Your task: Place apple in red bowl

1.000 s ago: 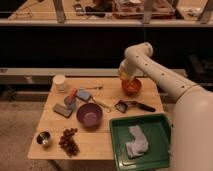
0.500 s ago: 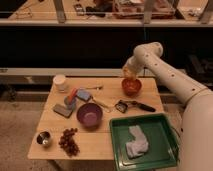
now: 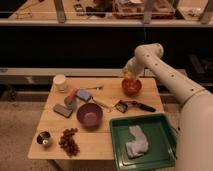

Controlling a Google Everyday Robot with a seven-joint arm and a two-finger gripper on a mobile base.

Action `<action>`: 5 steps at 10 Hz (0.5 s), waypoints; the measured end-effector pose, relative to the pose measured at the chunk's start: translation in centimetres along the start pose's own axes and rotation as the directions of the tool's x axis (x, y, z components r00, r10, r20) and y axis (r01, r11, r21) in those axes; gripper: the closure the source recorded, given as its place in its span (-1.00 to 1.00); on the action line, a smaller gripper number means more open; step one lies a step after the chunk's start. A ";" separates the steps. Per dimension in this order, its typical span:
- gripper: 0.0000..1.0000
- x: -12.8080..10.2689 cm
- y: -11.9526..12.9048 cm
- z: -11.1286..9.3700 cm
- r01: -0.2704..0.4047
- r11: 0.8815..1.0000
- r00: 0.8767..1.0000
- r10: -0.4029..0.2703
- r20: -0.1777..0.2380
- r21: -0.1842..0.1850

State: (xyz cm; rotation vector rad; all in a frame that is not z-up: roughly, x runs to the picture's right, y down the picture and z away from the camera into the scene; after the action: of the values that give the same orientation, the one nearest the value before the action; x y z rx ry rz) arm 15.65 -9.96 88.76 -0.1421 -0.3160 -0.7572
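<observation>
Claw (image 3: 129, 75) of the white arm hangs just above the red bowl (image 3: 132, 87) at the upper right of the tabletop (image 3: 107, 140), closed, directly over the bowl's rim. Left of centre stands a purple bowl (image 3: 90, 114), with a dark bunch of grapes (image 3: 69, 140) and a small steel cup (image 3: 44, 139) toward the lower left. A green tray (image 3: 142, 141) at the lower right holds a crumpled white cloth (image 3: 136, 141). A white cup (image 3: 60, 82) sits at the upper left corner, and a black-handled tool (image 3: 135, 105) lies below the red bowl.
</observation>
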 end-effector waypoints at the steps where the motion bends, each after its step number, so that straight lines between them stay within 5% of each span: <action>1: 0.98 0.2 0.5 0.4 -0.013 1.000 1.000 0.013 0.008 -0.010; 5: 0.26 0.6 1.8 1.7 -0.037 0.997 0.999 0.038 0.016 -0.063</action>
State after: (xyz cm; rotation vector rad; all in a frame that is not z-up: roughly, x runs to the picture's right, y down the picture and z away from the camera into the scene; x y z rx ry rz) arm 16.90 -8.67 90.58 -0.2131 -0.3049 -0.7294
